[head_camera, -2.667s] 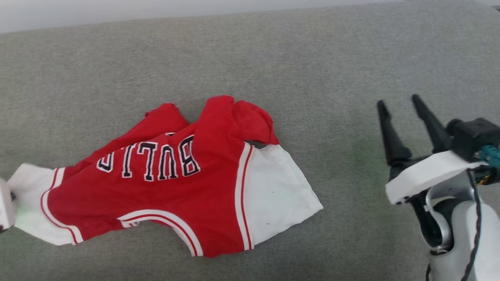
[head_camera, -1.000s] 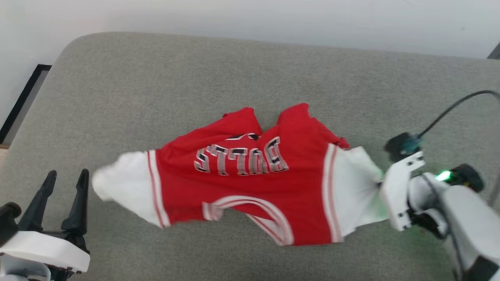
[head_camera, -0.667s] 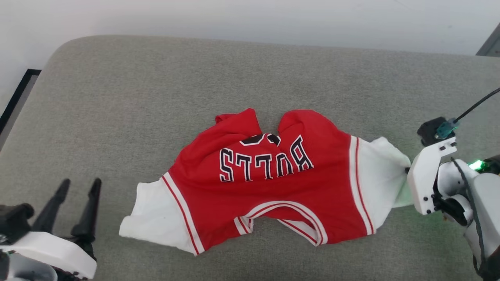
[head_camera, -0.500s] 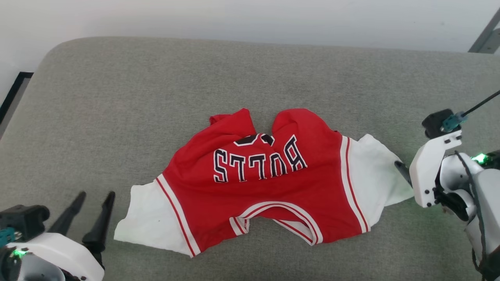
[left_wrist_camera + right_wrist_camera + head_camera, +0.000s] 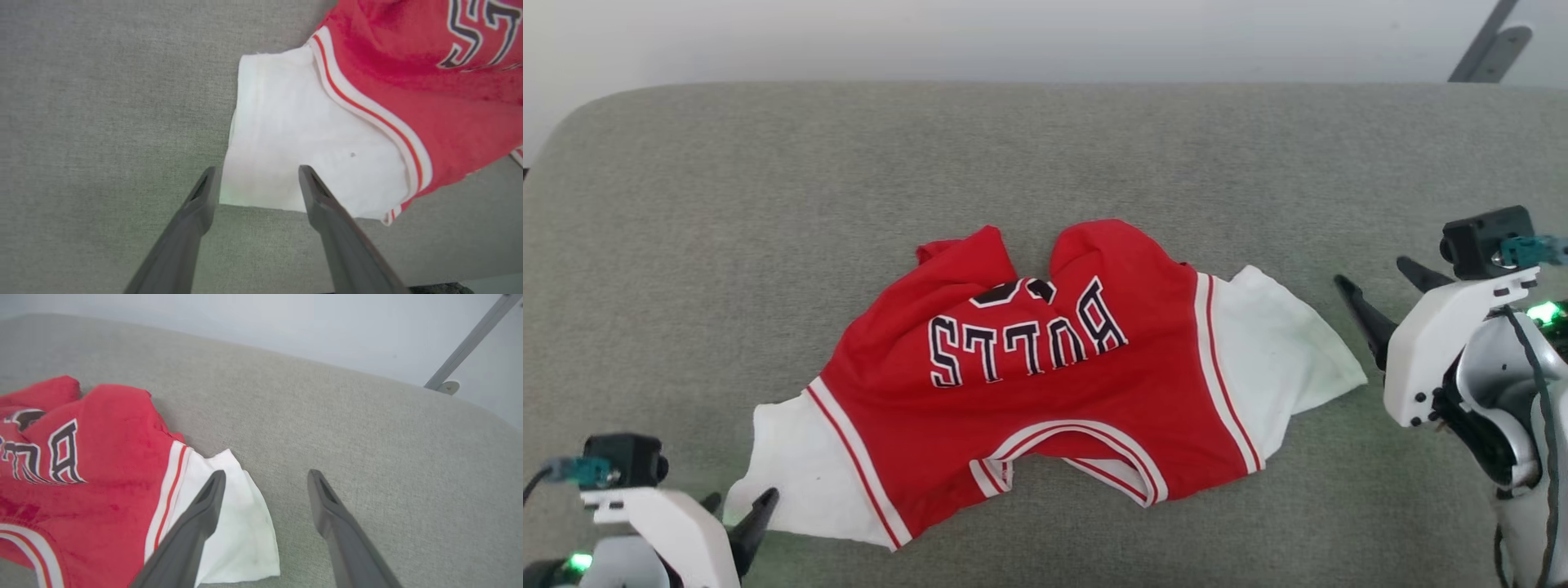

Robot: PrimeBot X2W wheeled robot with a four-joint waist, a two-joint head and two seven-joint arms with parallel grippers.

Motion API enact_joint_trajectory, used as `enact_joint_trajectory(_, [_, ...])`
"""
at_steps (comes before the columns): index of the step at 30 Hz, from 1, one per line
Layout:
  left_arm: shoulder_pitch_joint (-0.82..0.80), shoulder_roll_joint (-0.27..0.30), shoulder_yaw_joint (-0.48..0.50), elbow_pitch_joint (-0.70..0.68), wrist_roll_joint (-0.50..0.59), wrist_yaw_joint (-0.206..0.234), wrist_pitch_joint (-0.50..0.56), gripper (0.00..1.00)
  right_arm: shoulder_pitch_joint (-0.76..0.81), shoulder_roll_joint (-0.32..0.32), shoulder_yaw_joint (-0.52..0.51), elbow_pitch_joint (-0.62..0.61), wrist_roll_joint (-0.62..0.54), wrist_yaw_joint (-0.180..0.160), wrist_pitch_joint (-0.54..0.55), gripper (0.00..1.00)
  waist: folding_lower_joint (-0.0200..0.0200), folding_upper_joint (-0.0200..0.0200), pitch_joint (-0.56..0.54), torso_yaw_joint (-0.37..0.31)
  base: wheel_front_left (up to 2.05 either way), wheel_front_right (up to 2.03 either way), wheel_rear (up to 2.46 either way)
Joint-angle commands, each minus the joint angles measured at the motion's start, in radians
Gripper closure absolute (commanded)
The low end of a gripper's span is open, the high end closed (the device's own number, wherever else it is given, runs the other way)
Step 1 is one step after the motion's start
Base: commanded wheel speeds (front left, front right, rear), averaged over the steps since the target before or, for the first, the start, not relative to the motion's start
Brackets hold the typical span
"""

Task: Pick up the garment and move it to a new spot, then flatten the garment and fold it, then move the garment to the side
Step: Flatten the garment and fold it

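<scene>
The garment [image 5: 1029, 392], a red jersey with white sleeves and upside-down "BULLS" lettering, lies rumpled on the grey cushion [image 5: 1045, 147], its hem bunched at the far side. My left gripper [image 5: 742, 495] is open at the lower left, its fingertips at the left white sleeve [image 5: 286, 143]. In the left wrist view the left gripper [image 5: 257, 169] straddles that sleeve's near hem. My right gripper [image 5: 1369, 271] stands open just right of the right sleeve [image 5: 1274, 351], apart from it. In the right wrist view the right gripper [image 5: 267, 473] has one finger [image 5: 204, 510] over the sleeve [image 5: 241, 522].
The cushion's far edge meets a pale wall [image 5: 1013, 33]. A grey metal bar [image 5: 1486, 41] slants at the upper right. The cushion's rounded corner [image 5: 572, 131] is at the upper left. Bare cushion lies all around the jersey.
My right gripper has let go of the right sleeve, opened and drawn back to the right. The jersey has settled onto the cushion. My left gripper has come up to the left sleeve. The camera has shifted.
</scene>
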Motion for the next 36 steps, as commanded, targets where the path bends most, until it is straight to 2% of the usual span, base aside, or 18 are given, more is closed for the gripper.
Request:
enact_joint_trajectory(1, [-0.026, 0.003, -0.001, 0.008, -0.003, 0.001, 0.013, 0.0, 0.016, 0.01, -0.003, -0.025, -0.011, -0.002, -0.012, 0.0, 0.0, 0.0, 0.004, -0.009, 0.0, 0.0, 0.0])
enact_joint_trajectory(8, [-0.1, 0.0, -0.034, 0.129, -0.001, -0.021, 0.093, 0.0, 0.081, 0.091, -0.067, -0.196, -0.054, -0.002, -0.121, 0.0, 0.0, 0.0, 0.028, -0.059, 0.0, 0.0, 0.0])
enact_joint_trajectory(15, [-0.136, -0.014, -0.061, 0.216, -0.037, -0.003, 0.208, 0.0, 0.13, 0.17, -0.127, -0.272, -0.104, -0.002, -0.26, 0.0, 0.0, 0.0, 0.047, -0.1, 0.0, 0.0, 0.0])
enact_joint_trajectory(19, [-0.137, -0.029, -0.083, 0.252, -0.057, 0.016, 0.273, 0.0, 0.164, 0.194, -0.142, -0.268, -0.114, -0.002, -0.259, 0.0, 0.0, 0.0, 0.053, -0.107, 0.0, 0.0, 0.0])
enact_joint_trajectory(22, [-0.147, -0.05, -0.099, 0.264, -0.075, 0.006, 0.307, 0.0, 0.181, 0.173, -0.125, -0.246, -0.105, -0.002, -0.215, 0.0, 0.0, 0.0, 0.058, -0.104, 0.0, 0.0, 0.0])
enact_joint_trajectory(23, [-0.148, -0.06, -0.104, 0.269, -0.083, 0.001, 0.319, 0.1, 0.185, 0.164, -0.117, -0.238, -0.102, -0.002, -0.198, 0.0, 0.0, 0.0, 0.058, -0.102, 0.0, 0.0, 0.0])
enact_joint_trajectory(24, [-0.153, -0.07, -0.107, 0.271, -0.089, -0.009, 0.32, 1.0, 0.187, 0.16, -0.112, -0.226, -0.091, -0.002, -0.178, 0.0, 0.0, 0.0, 0.059, -0.1, 0.0, 0.0, 0.0])
enact_joint_trajectory(29, [-0.19, -0.096, -0.12, 0.289, -0.085, -0.041, 0.329, 1.0, 0.154, 0.103, -0.053, -0.149, -0.055, -0.002, -0.088, 0.0, 0.0, 0.0, 0.061, -0.082, 0.0, 0.0, 0.0])
enact_joint_trajectory(36, [-0.238, -0.115, -0.137, 0.314, -0.064, -0.064, 0.323, 1.0, 0.067, 0.03, 0.014, 0.019, -0.011, -0.002, -0.001, 0.0, 0.0, 0.0, 0.064, -0.045, 0.0, 0.0, 0.0])
